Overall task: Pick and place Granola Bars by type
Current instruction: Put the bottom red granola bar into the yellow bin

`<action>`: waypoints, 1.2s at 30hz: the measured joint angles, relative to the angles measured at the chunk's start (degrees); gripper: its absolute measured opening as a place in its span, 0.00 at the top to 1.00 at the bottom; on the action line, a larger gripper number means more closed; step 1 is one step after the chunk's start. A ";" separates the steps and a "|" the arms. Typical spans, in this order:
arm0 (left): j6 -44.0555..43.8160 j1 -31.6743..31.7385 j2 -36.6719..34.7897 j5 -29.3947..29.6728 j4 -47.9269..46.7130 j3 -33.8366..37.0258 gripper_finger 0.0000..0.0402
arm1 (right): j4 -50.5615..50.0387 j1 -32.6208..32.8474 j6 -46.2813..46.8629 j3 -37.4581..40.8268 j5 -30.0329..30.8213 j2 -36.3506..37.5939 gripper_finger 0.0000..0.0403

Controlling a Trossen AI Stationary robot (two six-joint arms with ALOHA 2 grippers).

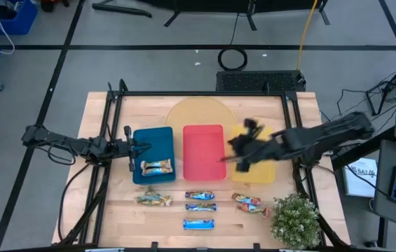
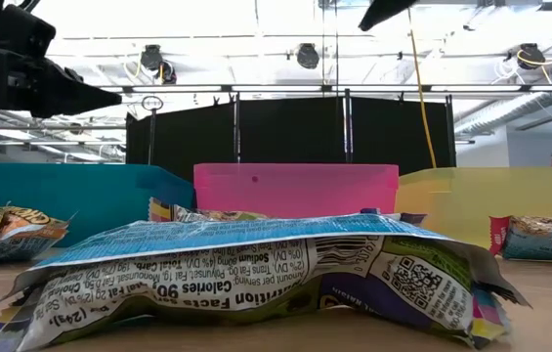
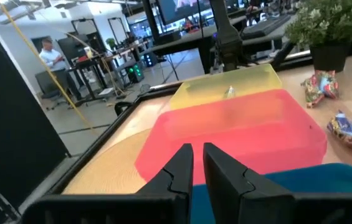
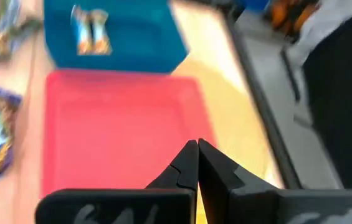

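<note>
A light wooden table (image 1: pixel 113 217) framed by dark rails is sitting on a grey floor crossed by black lines, with cables and a coiled black cord lying beyond its far edge. The low view is looking into a bright workshop with ceiling lights and a black partition (image 2: pixel 295 127), and the left wrist view is showing a person (image 3: pixel 52 55) standing far off among desks.

Three trays are lying side by side, and the red tray (image 1: pixel 204 151) is serving as the landmark here. A blue tray (image 1: pixel 152 140) is sitting just to its left and a yellow tray (image 1: pixel 254 173) just to its right. A potted plant (image 1: pixel 296 218) is standing at the table's front right corner, well right of the red tray.

Two tan-gold bars are lying inside the blue tray, near its front wall. Another tan-gold bar (image 1: pixel 152 199) is lying on the wood in front of the blue tray. Three blue-white bars (image 1: pixel 200 206) are lining up on the wood directly in front of the red tray, their wrappers crinkled and shiny. Two red-orange-silver bars (image 1: pixel 248 204) are lying front right of the red tray, beside the plant.

The left gripper (image 1: pixel 129 148) is hovering at the blue tray's left edge, its fingers (image 3: pixel 179 171) standing a narrow gap apart and holding nothing. The right gripper (image 1: pixel 231 159) is hanging over the red tray's right edge, its fingertips pressed together and empty.
</note>
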State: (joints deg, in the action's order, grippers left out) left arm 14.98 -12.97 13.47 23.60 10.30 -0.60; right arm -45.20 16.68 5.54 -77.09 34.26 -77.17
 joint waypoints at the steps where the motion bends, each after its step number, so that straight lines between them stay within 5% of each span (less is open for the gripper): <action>1: 0.16 0.00 0.00 0.00 0.02 0.00 0.88 | -3.99 1.17 2.33 -3.40 0.03 -3.87 1.00; 4: -1.52 0.00 0.00 0.00 0.02 0.00 0.88 | -12.09 4.91 8.32 -11.18 0.07 -13.68 1.00; 10: -3.76 0.00 0.00 -0.03 -0.09 0.00 0.88 | -11.51 13.01 13.71 -15.69 -0.27 -23.34 1.00; 19: -5.08 0.00 0.00 0.02 -0.08 0.00 0.88 | -12.30 20.77 32.49 -15.71 -13.84 -29.53 0.99; 31: -6.49 0.00 0.00 0.00 -0.54 -0.02 0.88 | -12.65 25.06 35.63 -13.75 -23.29 -33.02 0.61; 36: -7.37 0.00 0.00 -0.02 -1.94 -0.02 0.88 | -14.44 24.82 37.80 -9.80 -27.02 -33.02 0.55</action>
State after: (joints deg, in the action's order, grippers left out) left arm 7.61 -12.97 13.47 23.57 8.36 -0.62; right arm -59.64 41.50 43.34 -86.89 7.24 -110.19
